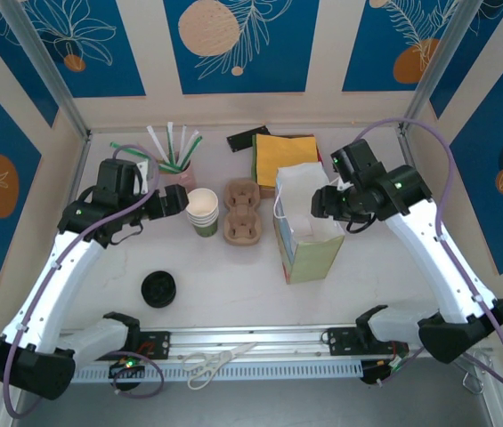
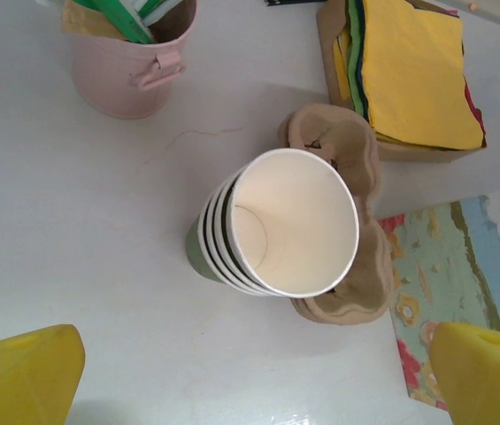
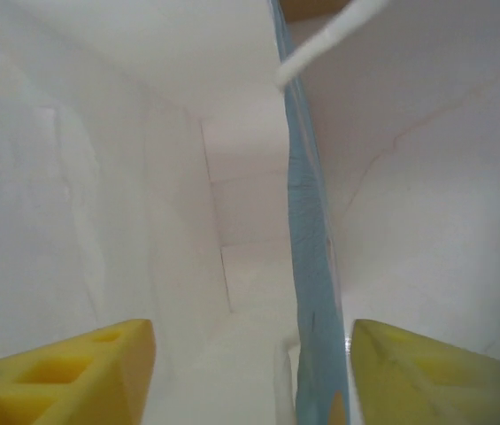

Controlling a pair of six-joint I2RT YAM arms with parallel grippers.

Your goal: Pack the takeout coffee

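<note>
From overhead, the left gripper (image 1: 178, 199) hangs just beside a nested stack of green-sided paper cups (image 1: 203, 212). The left wrist camera adds the detail: the yellow pads (image 2: 21, 379) are spread wide and hold nothing, and the stack (image 2: 276, 226) stands ahead of them and between their lines, four cream rims countable, the top cup empty. Just beyond the cups lies a brown moulded-pulp cup carrier (image 2: 342, 142); I cannot tell how many are stacked. Farther ahead to the jaws' left is one pink metal bucket (image 2: 130, 75) holding green and white sticks, and to their right a brown tray with a pile of paper napkins (image 2: 418, 71), yellow on top. The right gripper (image 1: 326, 203) sits at the mouth of one upright paper bag with white handles (image 1: 309, 253). Its wrist camera looks down inside: the bag's white interior (image 3: 99, 177) is bare, and the blue-edged wall runs between the yellow pads (image 3: 64, 372), nearer the right one; the jaws stand apart astride it, not clamped. The overhead view alone shows loose round black plastic lids, with no cup under them, on the white table (image 1: 233, 285) well behind the left jaws, and one pair of white-handled scissors (image 1: 218, 360) on the rail by the arm bases.
</note>
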